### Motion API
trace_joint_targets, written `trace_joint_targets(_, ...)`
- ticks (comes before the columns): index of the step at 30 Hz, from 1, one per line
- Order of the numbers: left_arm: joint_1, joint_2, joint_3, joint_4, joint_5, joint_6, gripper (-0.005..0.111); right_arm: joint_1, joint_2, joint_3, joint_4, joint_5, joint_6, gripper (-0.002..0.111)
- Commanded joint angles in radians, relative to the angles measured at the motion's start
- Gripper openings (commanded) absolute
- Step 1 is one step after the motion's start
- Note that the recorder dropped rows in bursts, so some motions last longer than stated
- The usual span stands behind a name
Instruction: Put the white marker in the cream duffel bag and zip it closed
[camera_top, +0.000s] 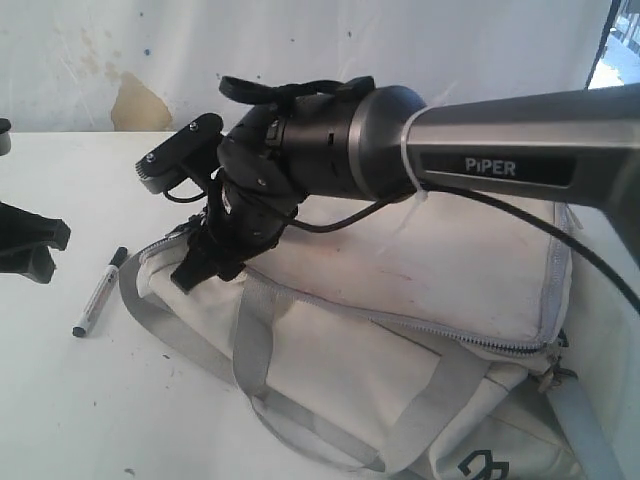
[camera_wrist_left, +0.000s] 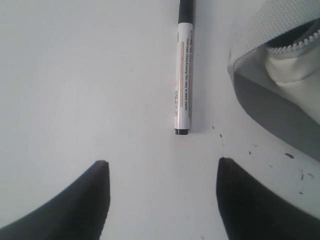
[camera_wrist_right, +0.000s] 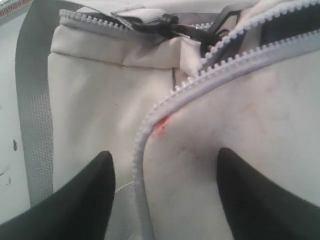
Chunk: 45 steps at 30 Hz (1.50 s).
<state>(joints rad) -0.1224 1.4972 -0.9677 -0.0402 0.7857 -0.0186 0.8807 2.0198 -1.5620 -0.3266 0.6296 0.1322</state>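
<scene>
The white marker (camera_top: 100, 292) (camera_wrist_left: 183, 75) lies flat on the white table, just left of the cream duffel bag (camera_top: 400, 330). My left gripper (camera_top: 55, 250) (camera_wrist_left: 162, 161) hovers open a short way off the marker's barrel end, with only bare table between its fingers. My right gripper (camera_top: 197, 270) (camera_wrist_right: 166, 152) is at the bag's left end, over the top flap. It is open, its fingers standing either side of the flap's zipper edge (camera_wrist_right: 150, 125). The zipper is unzipped at this end, and the flap (camera_wrist_right: 240, 115) shows a reddish stain.
Grey webbing handles (camera_top: 250, 350) drape over the bag's front side. A corner of the bag (camera_wrist_left: 295, 65) sits close beside the marker. The right arm (camera_top: 480, 150) stretches across the bag from the right. A backdrop wall (camera_top: 300, 40) closes off the far edge of the table.
</scene>
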Motion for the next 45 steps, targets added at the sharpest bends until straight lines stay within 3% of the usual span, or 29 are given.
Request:
trace_joint_targets(1,0.0,-0.009,0.002,0.008,-0.008,-0.005,0.066,0.018,0.006,-0.004,-0.155,0.002,0.142,0.056)
trace_joint_targets(4,0.0,-0.009,0.002,0.008,-0.008,-0.005,0.066,0.02,0.012,-0.004,-0.274,0.03,0.284,0.056)
trace_joint_targets(8,0.0,-0.009,0.002,0.008,-0.01,-0.005,0.066,0.02,0.014,-0.004,-0.287,0.032,0.299,0.049)
trace_joint_targets(10,0.0,-0.009,0.002,0.008,-0.01,-0.005,0.066,0.02,0.014,-0.004,-0.287,0.039,0.299,0.037)
trace_joint_targets(13,0.0,-0.009,0.002,0.008,-0.012,-0.005,0.066,0.02,0.014,-0.007,-0.287,0.089,0.298,0.006)
trace_joint_targets(14,0.0,-0.009,0.002,0.008,-0.014,-0.005,0.066,0.02,0.014,-0.007,-0.287,0.096,0.298,0.001)
trace_joint_targets(29,0.0,-0.009,0.002,0.008,-0.013,-0.007,0.066,-0.021,-0.132,-0.013,-0.281,0.201,0.298,0.0)
trace_joint_targets(37,0.0,-0.009,0.002,-0.024,-0.009,-0.013,0.066,-0.154,-0.223,-0.013,-0.142,0.217,0.242,0.0)
trace_joint_targets(45,0.0,-0.006,0.002,-0.041,0.0,-0.026,0.066,-0.335,-0.251,-0.013,0.005,0.255,0.022,0.0)
